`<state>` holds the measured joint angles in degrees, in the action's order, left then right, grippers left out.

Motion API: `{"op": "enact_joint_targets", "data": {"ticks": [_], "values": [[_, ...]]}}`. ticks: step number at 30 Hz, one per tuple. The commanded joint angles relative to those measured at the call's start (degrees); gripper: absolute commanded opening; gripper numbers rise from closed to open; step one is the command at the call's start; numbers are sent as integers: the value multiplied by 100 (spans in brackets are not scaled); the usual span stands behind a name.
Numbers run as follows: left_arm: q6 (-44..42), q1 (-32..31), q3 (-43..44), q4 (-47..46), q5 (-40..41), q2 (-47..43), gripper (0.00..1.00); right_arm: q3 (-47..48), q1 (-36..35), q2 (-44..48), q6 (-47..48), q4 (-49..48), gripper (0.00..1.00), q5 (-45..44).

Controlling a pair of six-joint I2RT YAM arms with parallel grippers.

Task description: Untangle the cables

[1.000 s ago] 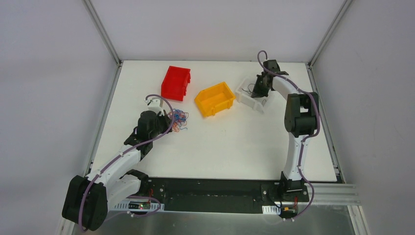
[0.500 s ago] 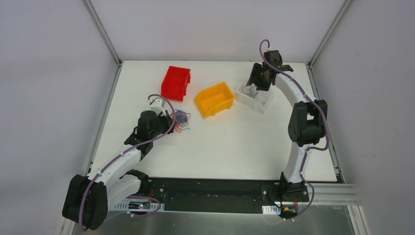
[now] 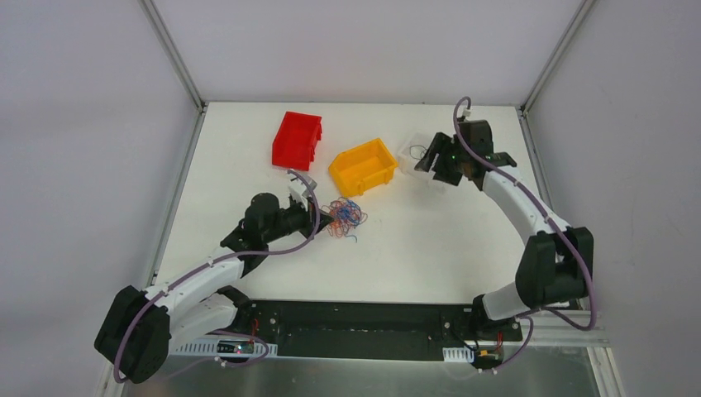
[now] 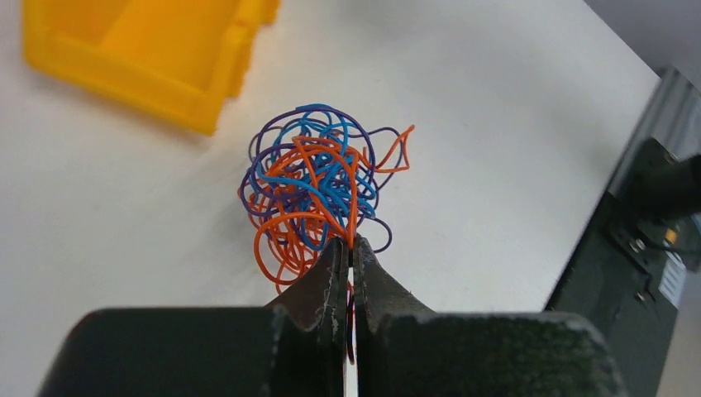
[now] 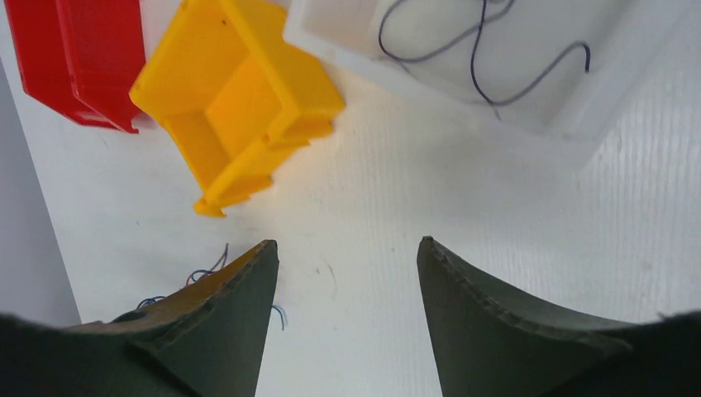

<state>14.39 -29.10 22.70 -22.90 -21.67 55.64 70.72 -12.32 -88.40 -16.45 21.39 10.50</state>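
Note:
A knot of blue, orange and purple cables [image 3: 345, 215] hangs from my left gripper above the white table in front of the yellow bin. My left gripper [image 3: 324, 217] is shut on the knot's near edge. In the left wrist view the tangle [image 4: 318, 186] bunches just beyond the closed tips of the left gripper [image 4: 349, 244], with an orange strand pinched between them. One dark grey cable [image 5: 473, 51] lies loose inside the white bin [image 5: 579, 107]. My right gripper [image 5: 347, 244] hovers open and empty over bare table near that bin, also seen from above as the right gripper [image 3: 436, 165].
A yellow bin [image 3: 362, 166] stands at mid-table, a red bin [image 3: 297, 140] behind it to the left, and the white bin [image 3: 411, 151] to its right. The black base rail [image 3: 364, 318] runs along the near edge. Frame posts stand at the far corners.
The left arm carried the tangle rightward, in front of the yellow bin. The right gripper opened, left the dark cable in the white bin and drew back toward the near side.

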Motion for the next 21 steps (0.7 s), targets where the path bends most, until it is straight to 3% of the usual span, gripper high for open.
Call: {"op": "enact_joint_targets", "data": {"ticks": [1, 4, 6, 7, 10, 17, 21], "values": [[-490, -435, 84, -736, -805, 5, 0, -922, -8, 1112, -215, -671, 66, 216], [-413, -634, 410, -739, -1168, 311, 0, -1508, 0, 1598, -124, -702, 72, 134], [-426, -865, 620, -705, -1162, 461, 0, -1979, 23, 1954, -454, -847, 95, -311], [-450, -974, 720, -670, -1129, 532, 0, -2268, 79, 2173, -507, -1155, 98, -249], [-496, -1236, 1072, -514, -1021, 826, 0, -2914, 145, 2673, -735, -1673, 97, -52], [-596, -1494, 1832, 81, -702, 1414, 0, -2967, 66, 2677, -580, -1346, 94, 621], [-539, -1493, 1849, 151, -205, 1519, 0, -3145, -276, 2803, -435, -1563, 92, 1081]]}}
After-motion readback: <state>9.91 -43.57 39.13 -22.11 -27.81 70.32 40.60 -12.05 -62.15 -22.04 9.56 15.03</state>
